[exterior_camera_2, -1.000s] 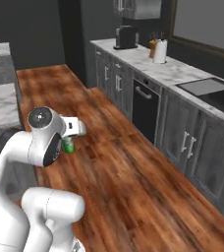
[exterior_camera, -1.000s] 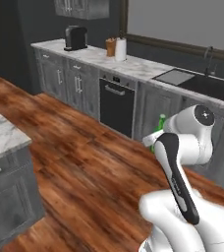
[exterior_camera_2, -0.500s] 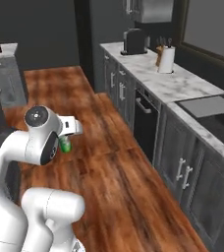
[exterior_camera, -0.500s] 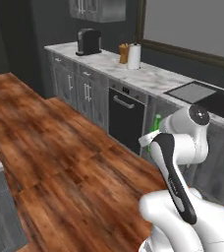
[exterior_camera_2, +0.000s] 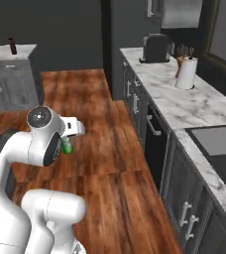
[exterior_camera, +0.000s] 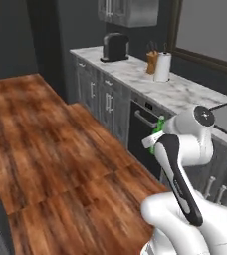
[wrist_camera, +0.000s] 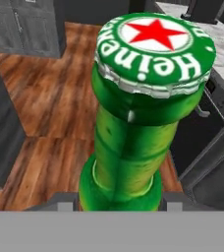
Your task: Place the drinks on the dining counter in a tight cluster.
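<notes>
My gripper is shut on the slim green glass bottle, whose green cap with a red star faces the hand camera. The dark fingertips hug its lower body on both sides. Carried in the air over the wood floor, the bottle peeks out beside the white wrist in the left base view. From the right it is a green patch under the hand. A small dark maroon bottle stands on a far marble-topped grey counter. I cannot tell whether that is the dining counter.
A long marble kitchen counter with grey cabinets runs along the right, carrying a dark toaster, a knife block and a white roll. A built-in oven stands close to the arm. A wood floor stretches ahead and left.
Both base views have shifted, so the base has moved: the kitchen counter now looks nearer and the marble top at the left has slid away. The bottle stays in the gripper.
</notes>
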Available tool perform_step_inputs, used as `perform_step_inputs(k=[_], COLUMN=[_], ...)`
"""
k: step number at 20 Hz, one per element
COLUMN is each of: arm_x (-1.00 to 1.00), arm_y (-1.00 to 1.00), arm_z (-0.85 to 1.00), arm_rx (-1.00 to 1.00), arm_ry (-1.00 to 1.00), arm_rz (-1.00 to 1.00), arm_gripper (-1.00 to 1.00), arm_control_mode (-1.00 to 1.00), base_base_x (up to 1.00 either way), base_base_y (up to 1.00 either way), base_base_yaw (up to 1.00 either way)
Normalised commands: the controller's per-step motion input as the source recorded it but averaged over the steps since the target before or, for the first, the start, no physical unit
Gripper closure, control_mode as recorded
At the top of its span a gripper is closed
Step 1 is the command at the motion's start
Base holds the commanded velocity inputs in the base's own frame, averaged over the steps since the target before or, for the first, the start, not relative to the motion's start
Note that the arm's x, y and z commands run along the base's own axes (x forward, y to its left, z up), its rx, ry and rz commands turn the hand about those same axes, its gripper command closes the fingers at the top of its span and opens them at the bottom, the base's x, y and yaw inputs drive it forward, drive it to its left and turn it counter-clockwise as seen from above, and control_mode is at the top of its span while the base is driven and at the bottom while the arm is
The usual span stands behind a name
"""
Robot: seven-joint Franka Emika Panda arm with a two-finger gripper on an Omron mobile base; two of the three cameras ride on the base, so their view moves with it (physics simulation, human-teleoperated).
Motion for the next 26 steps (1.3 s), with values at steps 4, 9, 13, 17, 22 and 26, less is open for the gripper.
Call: perform_step_inputs(k=[4,9,13,17,22,26], arm_x=[0.0,0.0,0.0,0.0,0.0,0.0], arm_y=[0.0,0.0,0.0,0.0,0.0,0.0], arm_z=[0.0,0.0,0.0,0.0,0.0,0.0], arm_rx=[0.0,0.0,0.0,0.0,0.0,0.0], arm_ry=[0.0,0.0,0.0,0.0,0.0,0.0], arm_rz=[0.0,0.0,0.0,0.0,0.0,0.0], arm_gripper=[1.0,1.0,1.0,1.0,1.0,1.0], arm_control_mode=[1.0,1.0,1.0,1.0,1.0,1.0], base_base_x=[1.0,1.0,1.0,1.0,1.0,1.0], base_base_y=[0.0,0.0,0.0,-0.01,-0.36,-0.8], base_base_yaw=[0.49,0.58,0.61,0.62,0.46,0.26])
